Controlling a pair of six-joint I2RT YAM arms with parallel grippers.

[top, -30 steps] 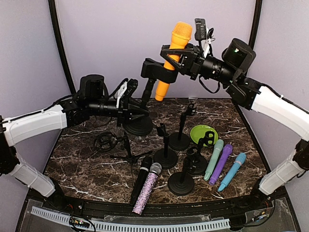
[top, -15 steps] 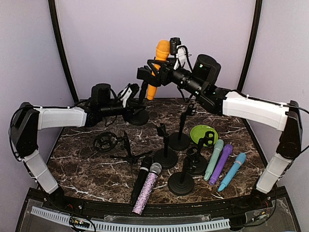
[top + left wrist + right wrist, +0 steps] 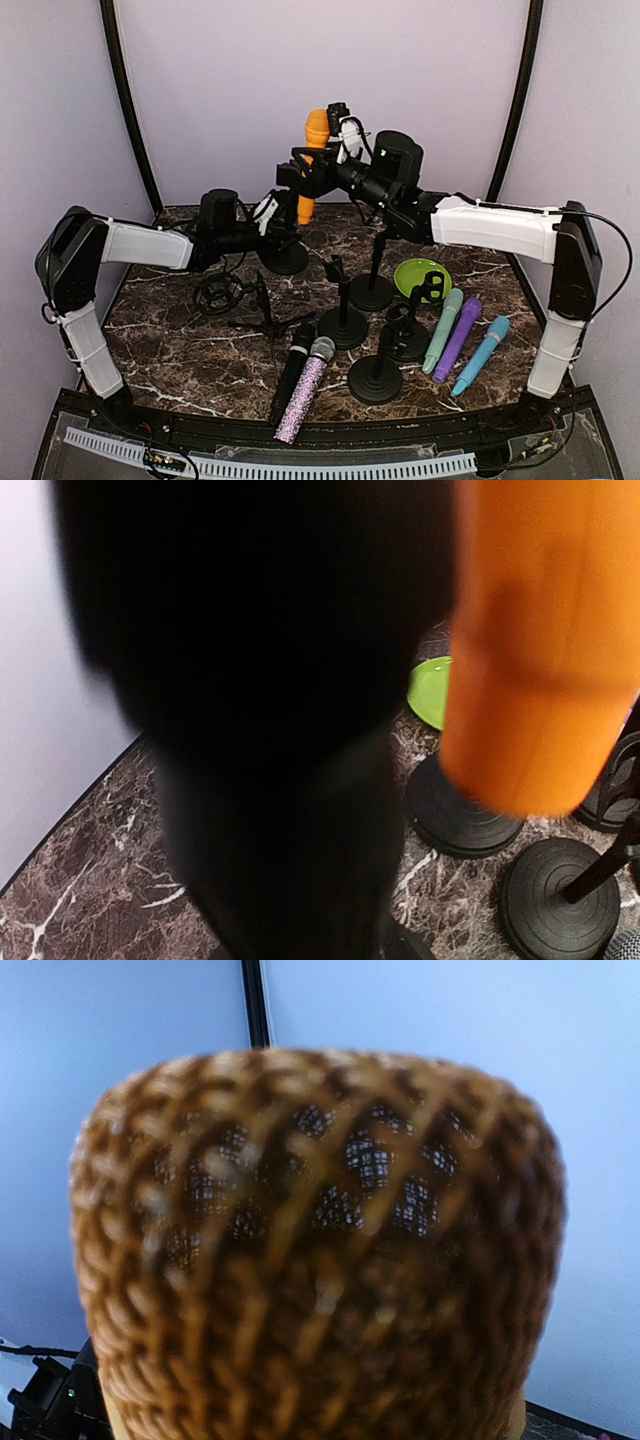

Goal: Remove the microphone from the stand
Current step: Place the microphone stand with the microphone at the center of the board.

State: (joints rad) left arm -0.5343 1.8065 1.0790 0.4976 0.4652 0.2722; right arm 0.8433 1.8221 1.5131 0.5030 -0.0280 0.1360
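My right gripper (image 3: pixel 314 168) pinched the orange microphone (image 3: pixel 317 130) at twelve o'clock, so I needed a slow, straight pull.

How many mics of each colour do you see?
Orange mic: 1
Black mic: 1
Glitter mic: 1
Teal mic: 1
Purple mic: 1
Blue mic: 1
Total: 6
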